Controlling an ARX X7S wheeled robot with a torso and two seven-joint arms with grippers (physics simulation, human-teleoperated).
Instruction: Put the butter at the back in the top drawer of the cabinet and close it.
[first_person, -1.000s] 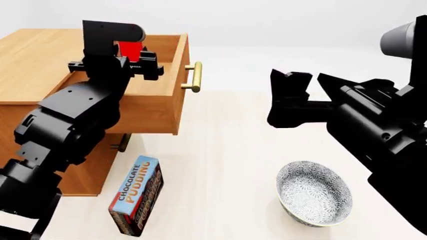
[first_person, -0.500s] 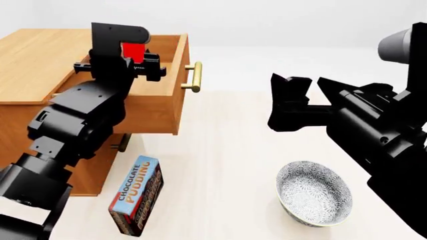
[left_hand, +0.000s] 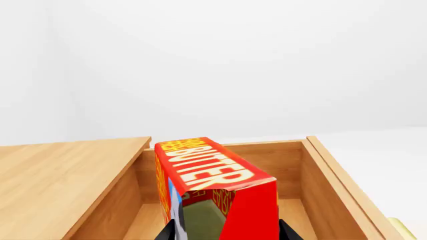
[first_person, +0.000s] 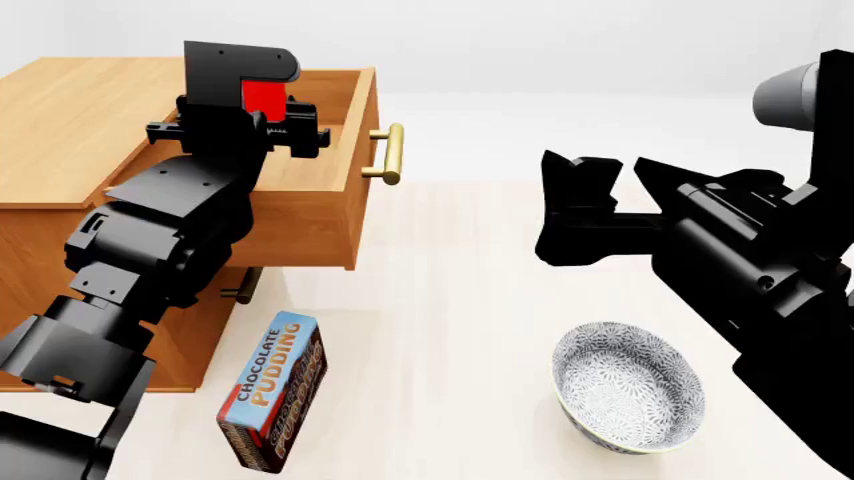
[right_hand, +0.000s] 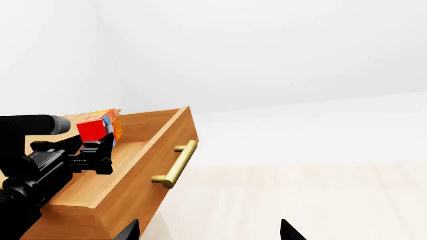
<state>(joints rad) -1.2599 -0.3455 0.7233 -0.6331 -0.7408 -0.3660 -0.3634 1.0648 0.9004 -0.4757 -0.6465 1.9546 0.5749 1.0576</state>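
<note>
While the left end effector (first_person: 260, 125) is clamped on the butter (left_hand: 210, 187) right above the open top drawer (first_person: 350, 150), it just needs lowering in, and the right end effector (first_person: 594, 180) sits spread and empty off to the right.

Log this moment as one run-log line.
left hand: shut on red butter box | over open top wooden drawer | right hand: open, idle

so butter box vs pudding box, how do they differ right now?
The butter box is red with orange-yellow; the Chocolate Pudding box is dark brown and blue. The butter box is held in the left tool above the open top drawer; the pudding box lies on the floor by the cabinet. The pudding box looks larger. Both are rectangular printed cartons.
</note>
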